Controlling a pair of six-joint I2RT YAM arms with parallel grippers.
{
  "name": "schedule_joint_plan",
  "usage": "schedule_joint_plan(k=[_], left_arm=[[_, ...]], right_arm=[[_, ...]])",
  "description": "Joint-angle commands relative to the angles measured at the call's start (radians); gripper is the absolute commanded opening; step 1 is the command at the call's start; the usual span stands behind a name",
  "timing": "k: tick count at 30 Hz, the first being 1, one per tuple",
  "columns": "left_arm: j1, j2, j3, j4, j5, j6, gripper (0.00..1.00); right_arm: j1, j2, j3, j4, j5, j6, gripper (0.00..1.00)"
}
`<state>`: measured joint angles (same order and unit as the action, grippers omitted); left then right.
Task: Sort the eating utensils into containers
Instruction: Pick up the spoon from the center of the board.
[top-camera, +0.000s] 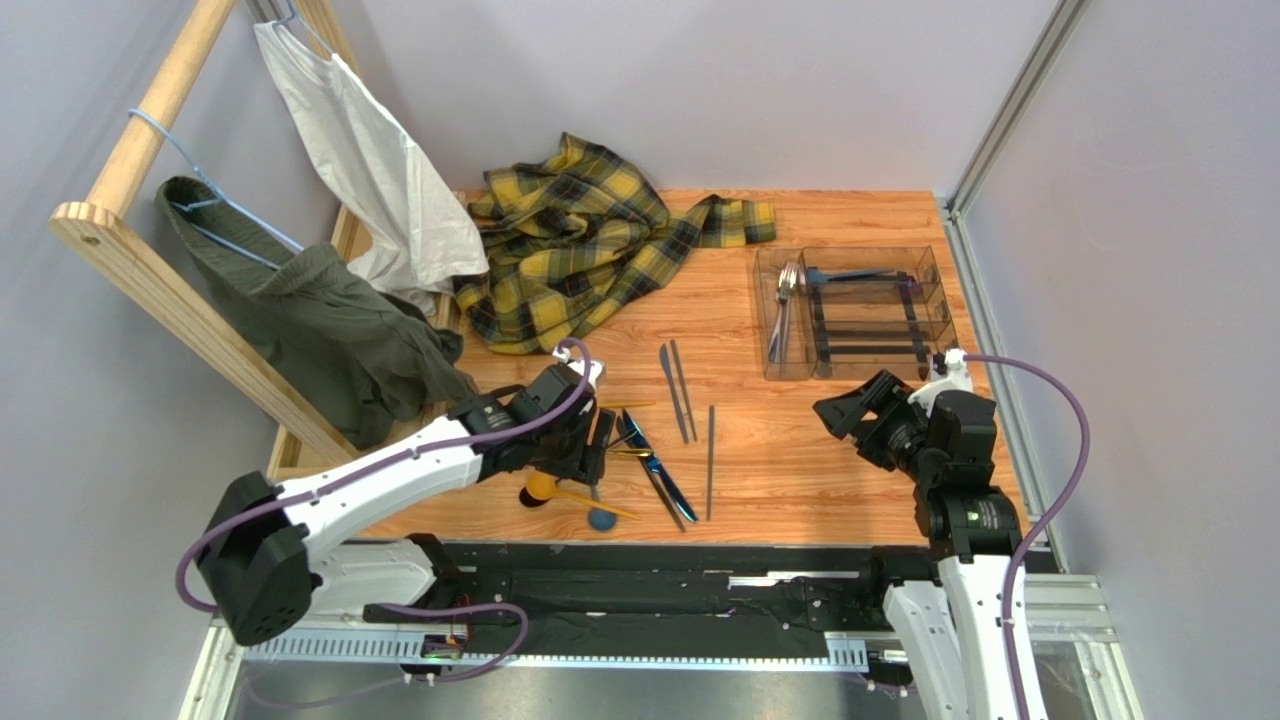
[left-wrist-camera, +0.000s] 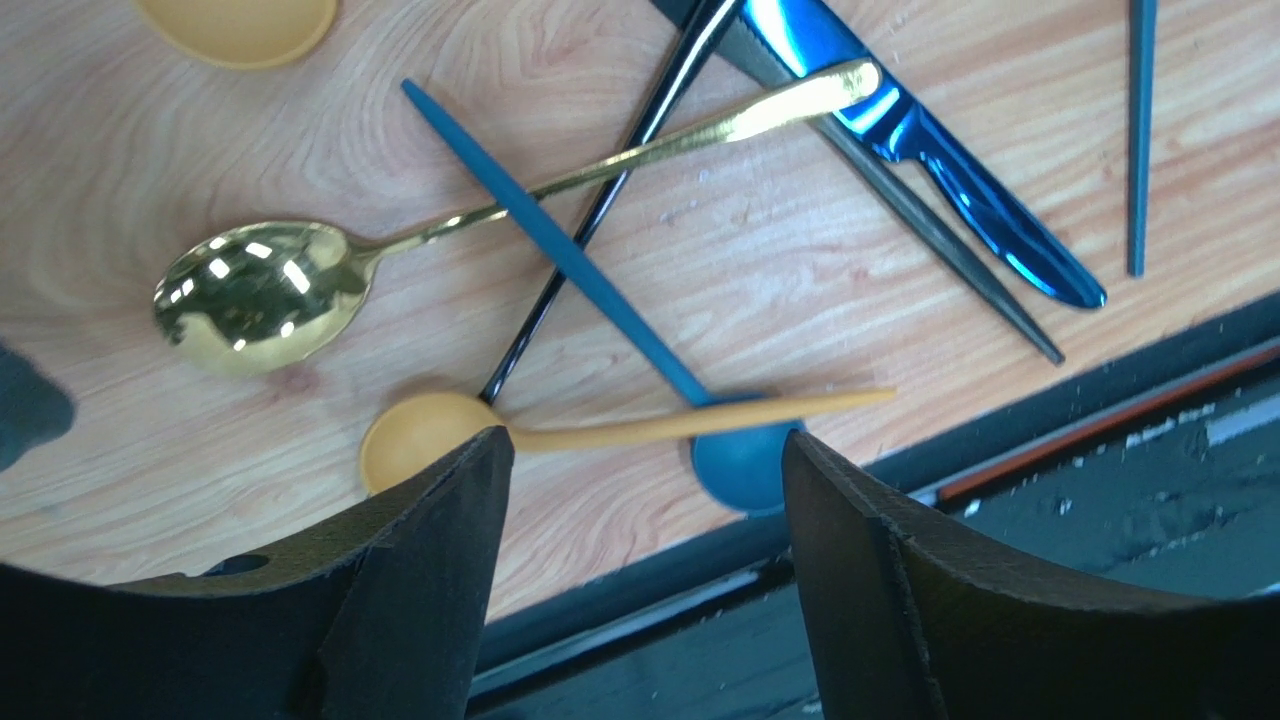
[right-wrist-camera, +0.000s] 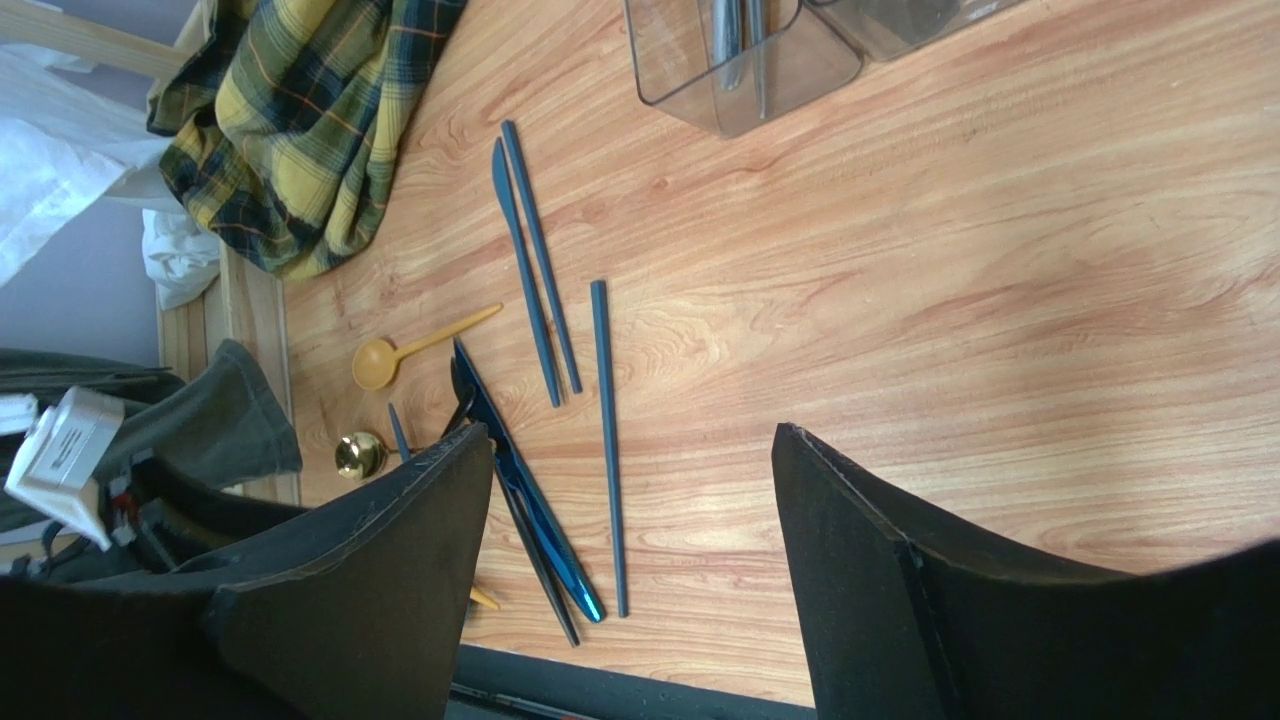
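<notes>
Loose eating utensils lie near the table's front edge. My left gripper (top-camera: 595, 450) (left-wrist-camera: 643, 450) hangs open just over a crossed heap: a shiny gold spoon (left-wrist-camera: 256, 293), a matte yellow spoon (left-wrist-camera: 436, 435) and a teal spoon (left-wrist-camera: 744, 468). The yellow spoon's handle runs across between the jaws, untouched. An iridescent blue knife (left-wrist-camera: 932, 150) (top-camera: 657, 468) lies beside them. A dark grey knife (top-camera: 676, 390) and two sticks (top-camera: 709, 458) lie to the right. The clear tray (top-camera: 924, 270) at the back right holds a silver fork (top-camera: 784, 308). My right gripper (top-camera: 842, 413) (right-wrist-camera: 631, 435) hovers open and empty near the tray.
A yellow plaid shirt (top-camera: 579, 240) is bunched at the back. A wooden rack (top-camera: 150, 285) with a green garment (top-camera: 323, 323) and a white one (top-camera: 376, 165) stands at the left. A black rail (top-camera: 676, 578) borders the table's near edge.
</notes>
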<state>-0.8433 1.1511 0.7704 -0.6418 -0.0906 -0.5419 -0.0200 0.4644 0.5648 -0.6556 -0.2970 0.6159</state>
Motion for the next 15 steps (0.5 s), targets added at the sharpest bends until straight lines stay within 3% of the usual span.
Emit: schedule_joint_plan(k=[1,7,15], left_arm=[[0.029,0.094,-0.002,0.154,0.045,-0.039,0.73],[0.050,0.243,0.023,0.199,0.045,-0.043,0.63],[0.056,0.286,0.023,0.215,0.034,-0.046,0.58]], right_arm=[[0.005,-0.013,-0.017,-0.004,-0.040,-0.016,0.72],[0.006,-0.007,-0.025,0.002,-0.040,-0.011,0.72],[0.006,-0.016,-0.029,0.005,-0.044,-0.007,0.71]])
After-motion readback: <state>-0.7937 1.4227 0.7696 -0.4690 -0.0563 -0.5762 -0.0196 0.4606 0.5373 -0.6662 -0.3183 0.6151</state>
